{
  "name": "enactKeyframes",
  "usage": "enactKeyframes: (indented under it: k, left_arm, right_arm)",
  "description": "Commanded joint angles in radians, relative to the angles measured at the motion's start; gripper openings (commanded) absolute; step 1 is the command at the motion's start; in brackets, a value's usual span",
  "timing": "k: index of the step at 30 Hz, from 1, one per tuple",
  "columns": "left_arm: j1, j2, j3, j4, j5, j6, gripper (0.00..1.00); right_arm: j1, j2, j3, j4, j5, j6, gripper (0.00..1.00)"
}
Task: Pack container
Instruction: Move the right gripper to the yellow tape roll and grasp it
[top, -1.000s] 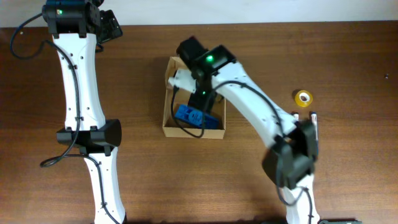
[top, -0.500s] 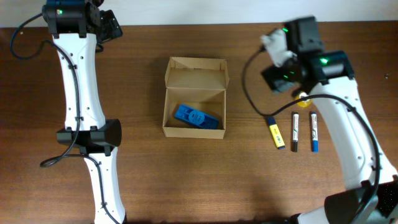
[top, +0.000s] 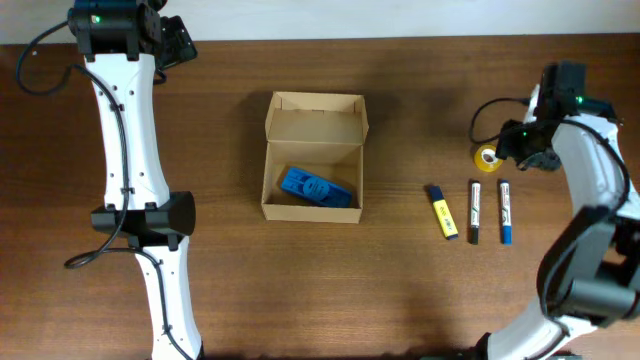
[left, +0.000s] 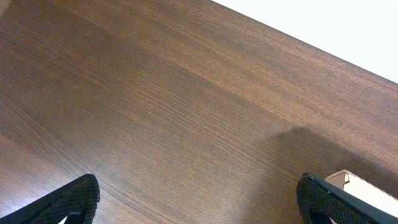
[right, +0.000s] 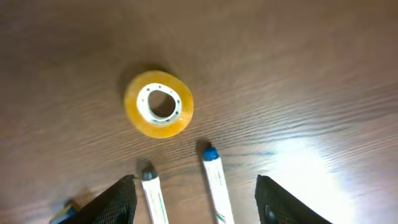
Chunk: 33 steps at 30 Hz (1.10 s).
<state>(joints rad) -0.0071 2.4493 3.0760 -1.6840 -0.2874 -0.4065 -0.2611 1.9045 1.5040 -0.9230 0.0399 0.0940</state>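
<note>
The container (top: 312, 118) is an open brown cardboard box at the table's middle, flap lid folded back, with a blue object (top: 318, 188) inside. A yellow tape roll (top: 487, 157) lies to the right, also in the right wrist view (right: 158, 103). Below it lie a yellow marker (top: 443, 211), a black-capped marker (top: 474, 211) and a blue-capped marker (top: 505, 210). My right gripper (right: 199, 199) is open and empty above the two marker tips (right: 211, 168), just beside the tape. My left gripper (left: 199, 199) is open and empty over bare table at the far left; the box corner (left: 357, 185) shows.
The wooden table (top: 400, 290) ends at a white wall along the far edge (top: 400, 20). My left arm (top: 130, 150) stretches down the left side. My right arm (top: 590, 200) runs along the right edge.
My right gripper has left the box, where it put down the blue object, and swung right across the table to hover over the tape and markers. The left arm has not moved.
</note>
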Motion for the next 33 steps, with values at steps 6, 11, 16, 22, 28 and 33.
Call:
enactKeyframes:
  k: [6,11,16,22,28,33]
  left_arm:
    - [0.003,-0.038,-0.005,-0.003,0.001,0.016,1.00]
    - [0.003,-0.038,-0.005,-0.003,0.001,0.016,1.00]
    - [0.003,-0.038,-0.005,-0.003,0.001,0.016,1.00]
    - [0.003,-0.038,-0.005,-0.003,0.001,0.016,1.00]
    - [0.003,-0.038,-0.005,-0.003,0.001,0.016,1.00]
    - [0.003,-0.038,-0.005,-0.003,0.001,0.016,1.00]
  right_arm:
    - [-0.010,0.100,0.001,0.061,-0.092,0.129,0.61]
    - [-0.021,0.124,0.001,0.108,-0.104,0.159,0.62]
    - [-0.052,0.156,0.000,0.117,-0.122,0.193,0.61]
    - [-0.076,0.183,0.000,0.116,-0.134,0.200,0.61]
    - [-0.074,0.184,0.000,0.124,-0.134,0.200,0.61]
    - [-0.074,0.198,0.000,0.122,-0.134,0.200,0.61]
